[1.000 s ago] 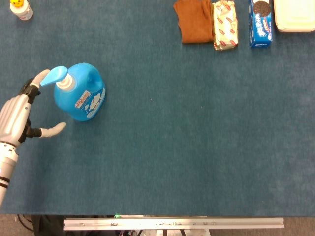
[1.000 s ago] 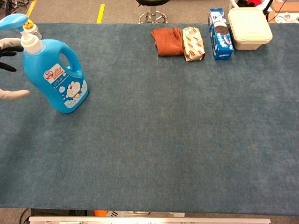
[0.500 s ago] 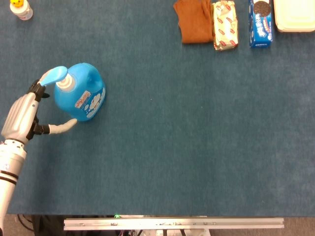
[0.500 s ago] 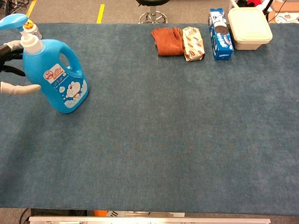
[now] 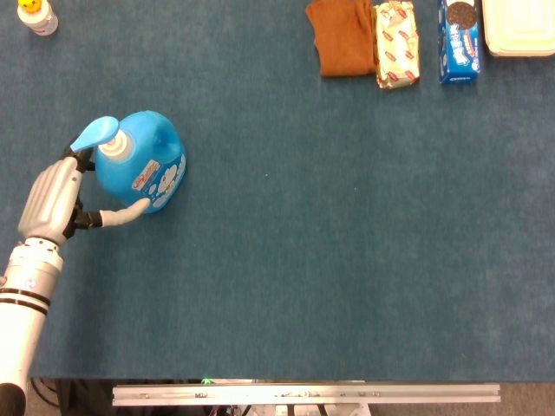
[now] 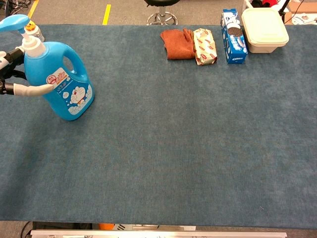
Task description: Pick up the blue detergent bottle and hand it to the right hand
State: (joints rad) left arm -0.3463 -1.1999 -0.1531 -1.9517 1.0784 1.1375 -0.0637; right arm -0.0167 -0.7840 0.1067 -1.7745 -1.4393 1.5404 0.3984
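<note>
The blue detergent bottle, with a white pump and light blue nozzle, stands upright on the blue cloth at the left. My left hand is at its left side, fingers spread around the body. The thumb lies against the bottle's front, and the other fingers reach behind it under the nozzle, partly hidden. The bottle rests on the table. My right hand shows in neither view.
A small bottle with a yellow top stands at the far left. Along the far edge lie a brown cloth, a snack packet, a blue cookie box and a white lidded container.
My left hand has moved right to the bottle, and its thumb has swung in until it touches the bottle's front. The bottle has not moved.
</note>
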